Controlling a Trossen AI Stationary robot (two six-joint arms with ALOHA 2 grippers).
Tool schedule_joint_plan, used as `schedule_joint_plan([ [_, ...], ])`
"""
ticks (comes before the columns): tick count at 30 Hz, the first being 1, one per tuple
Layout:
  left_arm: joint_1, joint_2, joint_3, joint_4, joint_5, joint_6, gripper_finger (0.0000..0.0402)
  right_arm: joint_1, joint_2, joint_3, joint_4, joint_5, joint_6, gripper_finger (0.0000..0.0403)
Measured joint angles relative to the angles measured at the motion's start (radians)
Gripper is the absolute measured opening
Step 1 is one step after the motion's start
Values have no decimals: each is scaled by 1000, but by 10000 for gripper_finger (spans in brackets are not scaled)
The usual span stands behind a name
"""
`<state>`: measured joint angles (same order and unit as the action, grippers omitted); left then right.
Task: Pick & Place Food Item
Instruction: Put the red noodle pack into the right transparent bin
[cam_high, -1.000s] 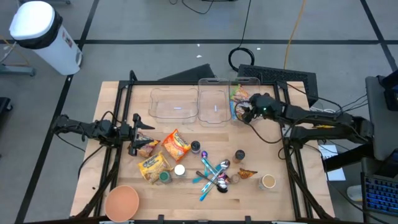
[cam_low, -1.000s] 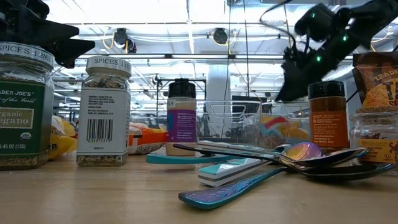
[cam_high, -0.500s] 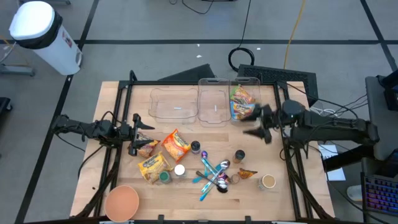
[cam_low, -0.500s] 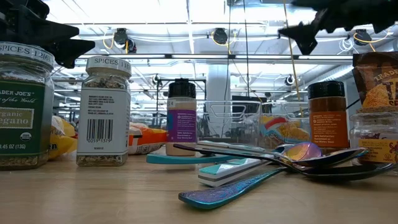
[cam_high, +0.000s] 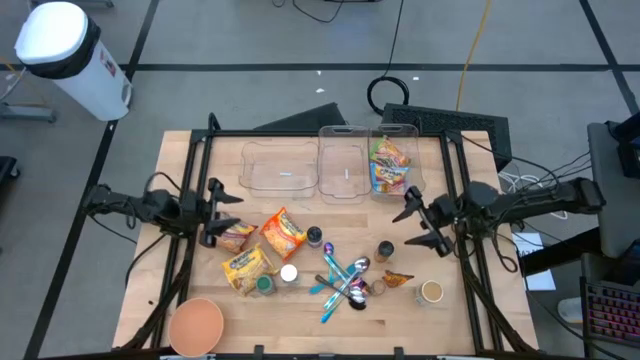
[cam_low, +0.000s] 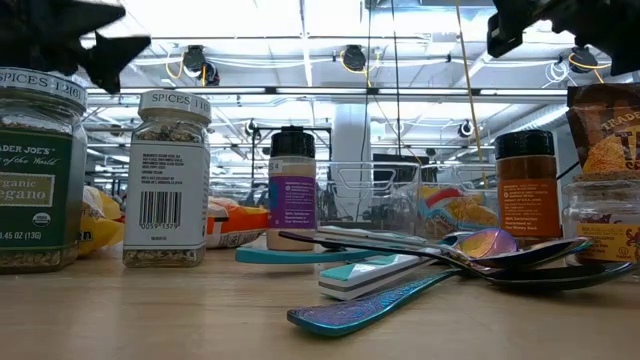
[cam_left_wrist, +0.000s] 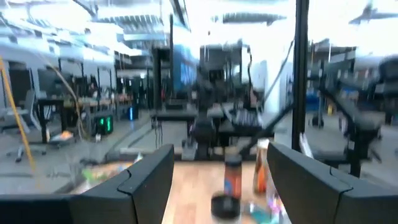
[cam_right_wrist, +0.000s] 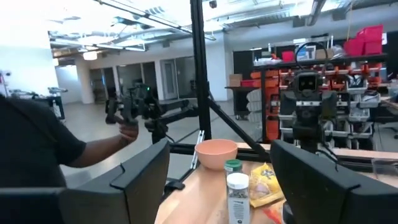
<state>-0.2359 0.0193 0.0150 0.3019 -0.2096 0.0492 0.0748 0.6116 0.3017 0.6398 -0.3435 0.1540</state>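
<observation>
— What surfaces are showing across the table (cam_high: 180, 160)?

— Pale wood with a matt, lightly grained top is lying under everything. Three clear plastic bins (cam_high: 281, 166) are catching glare, and one is holding a glossy, crinkled snack packet (cam_high: 388, 166).

— And nearer the front?

— Shiny foil-like orange bags (cam_high: 284, 233) are reflecting the light. The spice jars (cam_low: 170, 180) are looking like clear glass with paper labels and smooth caps. Polished metal spoons (cam_low: 480, 245) are gleaming with an iridescent sheen, beside teal handles (cam_low: 355, 308) with a satin finish.

— Anything duller?

— A salmon-pink bowl (cam_high: 196, 324) is looking smooth and matt, and the black frame rails (cam_high: 330, 133) are appearing as matt metal.
</observation>
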Motion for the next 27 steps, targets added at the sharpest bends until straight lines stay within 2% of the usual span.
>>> schedule_joint_plan([
  [9, 0, 20, 0, 27, -6, -92, 267, -23, 3, 0, 0, 2, -18, 270],
  [14, -1, 144, 80, -11, -84, -167, 267, -30, 3, 0, -1, 2, -17, 270],
  [16, -1, 222, 161, -164, -84, -228, 267, -29, 5, 0, -2, 2, -17, 270],
  [20, -1, 389, 383, -574, -81, -392, 267, -29, 13, 0, -13, 3, 3, 270],
  [23, -1, 502, 532, -828, -11, -467, 267, -29, 25, -1, -24, 16, 12, 270],
  [27, -4, 629, 633, -1070, 41, -554, 267, -29, 42, -1, -23, 102, -7, 270],
])
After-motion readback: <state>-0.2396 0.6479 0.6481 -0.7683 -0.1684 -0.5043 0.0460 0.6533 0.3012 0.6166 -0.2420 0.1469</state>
